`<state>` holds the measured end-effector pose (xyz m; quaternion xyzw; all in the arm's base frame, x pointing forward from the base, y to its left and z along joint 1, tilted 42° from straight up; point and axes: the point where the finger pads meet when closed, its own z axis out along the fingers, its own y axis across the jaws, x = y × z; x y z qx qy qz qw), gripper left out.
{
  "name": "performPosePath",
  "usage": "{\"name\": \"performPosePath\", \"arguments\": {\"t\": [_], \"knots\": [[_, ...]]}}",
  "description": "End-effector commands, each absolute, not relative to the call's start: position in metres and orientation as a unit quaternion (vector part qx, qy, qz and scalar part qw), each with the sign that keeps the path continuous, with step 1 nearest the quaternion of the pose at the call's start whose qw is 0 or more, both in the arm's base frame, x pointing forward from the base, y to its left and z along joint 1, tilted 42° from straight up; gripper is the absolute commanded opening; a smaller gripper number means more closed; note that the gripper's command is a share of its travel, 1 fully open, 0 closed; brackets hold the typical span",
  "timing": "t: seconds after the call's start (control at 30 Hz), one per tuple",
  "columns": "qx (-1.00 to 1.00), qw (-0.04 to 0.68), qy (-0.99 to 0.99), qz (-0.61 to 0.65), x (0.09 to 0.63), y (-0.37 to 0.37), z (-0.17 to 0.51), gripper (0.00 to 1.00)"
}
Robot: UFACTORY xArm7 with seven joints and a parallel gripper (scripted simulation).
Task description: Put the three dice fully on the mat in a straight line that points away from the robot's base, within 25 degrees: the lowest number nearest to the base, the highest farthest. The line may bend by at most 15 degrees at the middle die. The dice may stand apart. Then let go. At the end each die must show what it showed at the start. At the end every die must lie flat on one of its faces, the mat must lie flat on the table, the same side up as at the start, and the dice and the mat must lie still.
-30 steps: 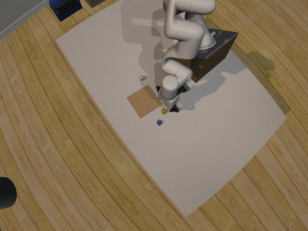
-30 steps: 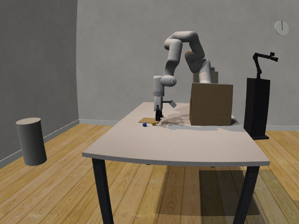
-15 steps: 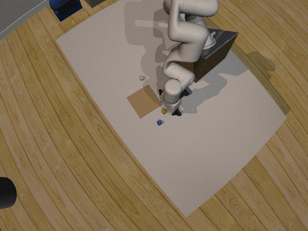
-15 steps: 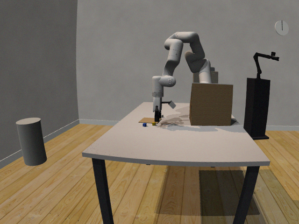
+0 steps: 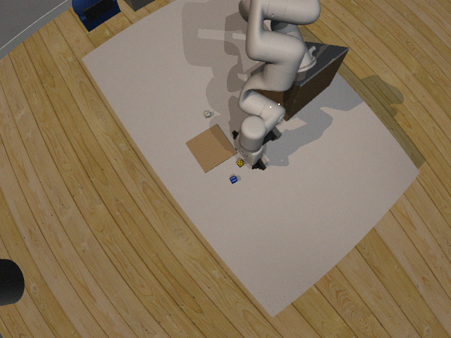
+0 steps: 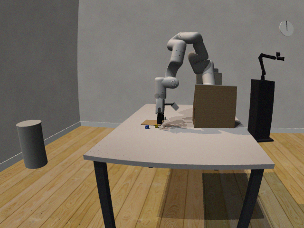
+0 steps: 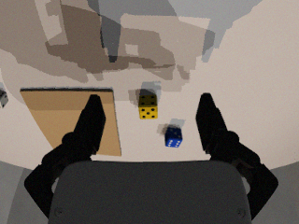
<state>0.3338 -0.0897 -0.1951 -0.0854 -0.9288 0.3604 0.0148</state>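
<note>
As I look down through the top view, my gripper (image 5: 246,150) (image 6: 159,118) (image 7: 149,105) is released, its fingers spread wide beside the brown mat (image 5: 207,148) (image 6: 147,122) (image 7: 67,121). All 3 dice lie on the desk (image 5: 291,218) (image 6: 171,147) (image 7: 262,70), off the mat. The yellow die (image 5: 239,162) (image 6: 156,126) (image 7: 148,107) sits just beside the mat's right corner, 5 pips up. The blue die (image 5: 233,179) (image 6: 157,127) (image 7: 173,136) lies near it with 6 pips up, and the white die (image 5: 207,113) (image 6: 165,118) (image 7: 3,99) is near the mat's opposite side; I cannot tell its number.

In my exterior view, the gripper points downward low over the desk, partly in front of the flat mat. Blue and yellow stand apart on the near side, while white shows small behind the gripper.

Through the wrist view, I see yellow and blue between the 2 open fingers in the picture, with neither gripped. The left-hand finger covers part of the mat, and the white die is cut off at the left edge.
</note>
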Motion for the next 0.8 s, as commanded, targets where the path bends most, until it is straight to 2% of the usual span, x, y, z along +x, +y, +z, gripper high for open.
{"name": "performPosePath", "arguments": {"t": [0.0, 0.77], "knots": [[-0.085, 0.013, -0.929, 0.359, 0.3353, -0.0883, -0.1950, 1.00], [-0.085, 0.013, -0.929, 0.359, 0.3420, -0.0867, -0.1972, 1.00]]}}
